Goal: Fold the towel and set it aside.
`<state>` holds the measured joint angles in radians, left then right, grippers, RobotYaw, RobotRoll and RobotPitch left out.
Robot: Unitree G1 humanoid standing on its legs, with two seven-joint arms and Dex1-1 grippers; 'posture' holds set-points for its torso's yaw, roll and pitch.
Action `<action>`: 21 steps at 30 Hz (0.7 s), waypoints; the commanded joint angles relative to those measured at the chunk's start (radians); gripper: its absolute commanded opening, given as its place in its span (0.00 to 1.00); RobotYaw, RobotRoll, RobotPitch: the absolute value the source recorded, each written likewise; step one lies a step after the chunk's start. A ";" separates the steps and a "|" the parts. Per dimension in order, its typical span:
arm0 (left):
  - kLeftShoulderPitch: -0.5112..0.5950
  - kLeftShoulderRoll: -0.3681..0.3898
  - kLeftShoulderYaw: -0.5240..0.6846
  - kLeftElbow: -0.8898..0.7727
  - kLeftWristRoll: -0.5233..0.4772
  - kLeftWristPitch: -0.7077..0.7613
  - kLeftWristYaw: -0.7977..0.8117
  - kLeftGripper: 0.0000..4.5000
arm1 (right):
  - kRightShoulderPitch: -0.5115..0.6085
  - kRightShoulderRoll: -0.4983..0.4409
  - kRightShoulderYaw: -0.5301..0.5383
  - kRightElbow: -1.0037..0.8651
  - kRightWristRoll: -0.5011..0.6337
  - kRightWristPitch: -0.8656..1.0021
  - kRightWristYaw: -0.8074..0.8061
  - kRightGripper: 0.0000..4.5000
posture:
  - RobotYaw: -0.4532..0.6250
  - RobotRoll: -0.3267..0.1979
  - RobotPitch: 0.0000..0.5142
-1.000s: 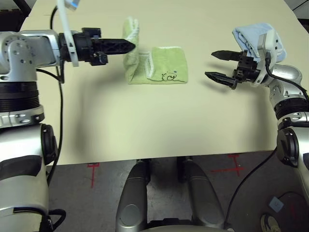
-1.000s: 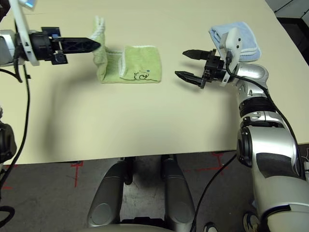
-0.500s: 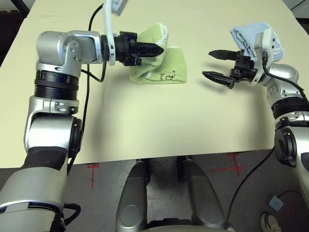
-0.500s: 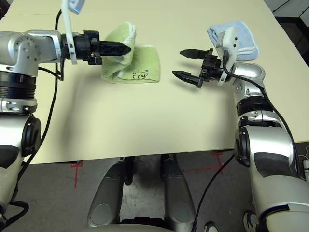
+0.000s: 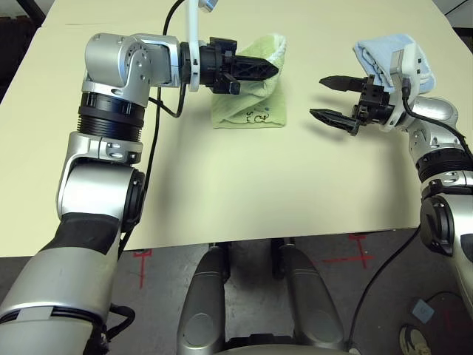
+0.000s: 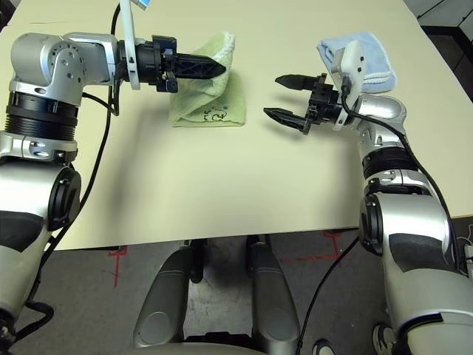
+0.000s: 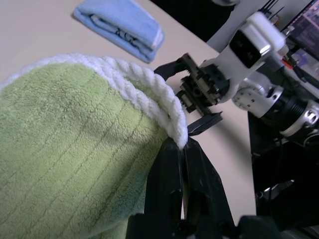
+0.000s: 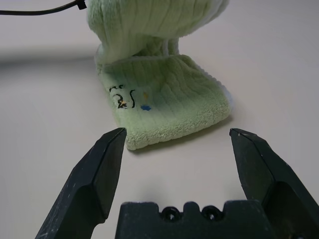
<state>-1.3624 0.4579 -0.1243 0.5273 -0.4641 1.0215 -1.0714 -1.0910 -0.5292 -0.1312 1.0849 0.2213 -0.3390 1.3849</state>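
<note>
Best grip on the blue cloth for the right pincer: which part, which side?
I'd pinch the near edge of the blue cloth, coming from the robot's side: it lies flat, folded into a thick pad, and the open right pincer is already on that side, though its wrist would need turning.

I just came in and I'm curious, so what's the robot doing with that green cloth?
The robot is folding a light green terry towel with white edging. Its left gripper has its jaws shut on the edge and holds that part up over the rest, which lies on the table. Its right gripper waits beside it, jaws open and empty, near a folded light blue cloth.
</note>
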 commanded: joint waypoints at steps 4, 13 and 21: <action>0.025 -0.035 -0.052 0.016 0.053 -0.037 -0.012 0.00 | 0.015 -0.008 -0.006 -0.019 0.006 0.004 0.007 1.00 | 0.45 0.62 0.56; 0.045 -0.093 -0.063 0.075 0.127 -0.117 0.030 0.11 | 0.022 -0.006 -0.006 -0.026 0.006 0.000 0.004 1.00 | 0.44 0.62 0.57; 0.053 -0.075 0.034 0.062 0.104 -0.210 0.017 0.75 | 0.020 -0.015 -0.010 -0.030 0.010 0.003 0.011 1.00 | 0.44 0.62 0.57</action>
<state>-1.3210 0.3700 -0.1118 0.6063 -0.3470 0.8288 -1.0354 -1.0865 -0.5296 -0.1314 1.0630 0.2226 -0.3389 1.3853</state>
